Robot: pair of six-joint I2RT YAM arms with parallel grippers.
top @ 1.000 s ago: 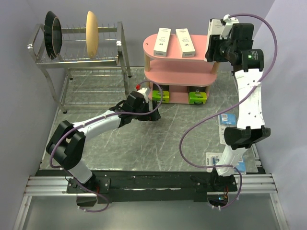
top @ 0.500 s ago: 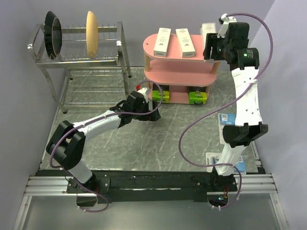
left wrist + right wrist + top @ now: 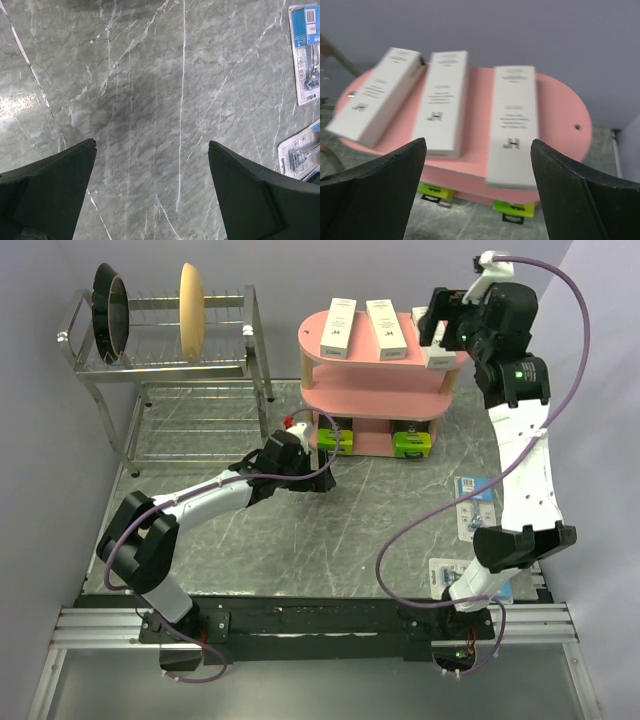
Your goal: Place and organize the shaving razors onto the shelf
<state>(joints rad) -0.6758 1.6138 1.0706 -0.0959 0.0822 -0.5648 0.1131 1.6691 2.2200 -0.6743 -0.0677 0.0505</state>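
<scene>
The pink shelf [image 3: 375, 395] stands at the back centre. Three slim white boxes lie side by side on its top board [image 3: 557, 107]: left [image 3: 338, 325], middle [image 3: 386, 329] and right [image 3: 435, 337]. The right one [image 3: 512, 125] overhangs the near edge a little. Two black-and-lime boxes [image 3: 335, 438] [image 3: 412, 443] sit on the bottom tier. Two blister packs [image 3: 474, 504] [image 3: 445, 575] lie on the table at right, partly behind the right arm. My right gripper [image 3: 444, 322] is open and empty above the right white box. My left gripper [image 3: 318, 478] is open and empty over the table, just in front of the shelf.
A metal dish rack [image 3: 170, 360] stands at the back left with a tan bowl [image 3: 191, 310] and black bowls [image 3: 110, 310]. The left wrist view shows grey marble tabletop [image 3: 150, 90] with both blister packs at its right edge [image 3: 306, 55].
My right gripper has set the third white box down on the top board, let it go and drawn back up. The left arm has not moved.
</scene>
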